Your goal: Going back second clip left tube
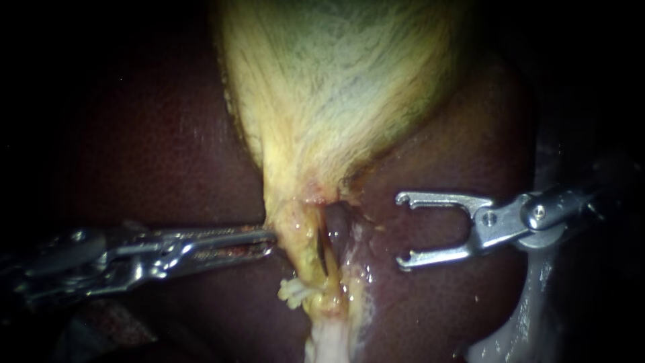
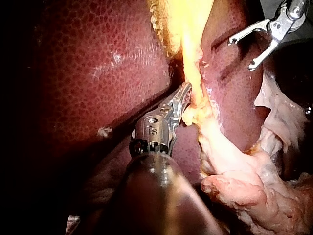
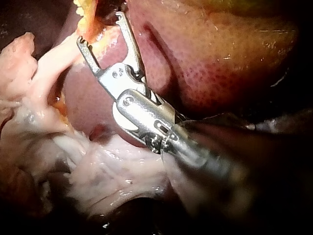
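Your left instrument (image 1: 269, 239) comes in low from the left. Its end effector pinches the left edge of the left tube (image 1: 304, 250), just under the gallbladder (image 1: 336, 87). Your right instrument (image 1: 402, 230) hangs over bare liver (image 1: 457, 302) to the right of that tube. Its end effector is spread wide and holds nothing, with open room between its tips and the tube's edge.
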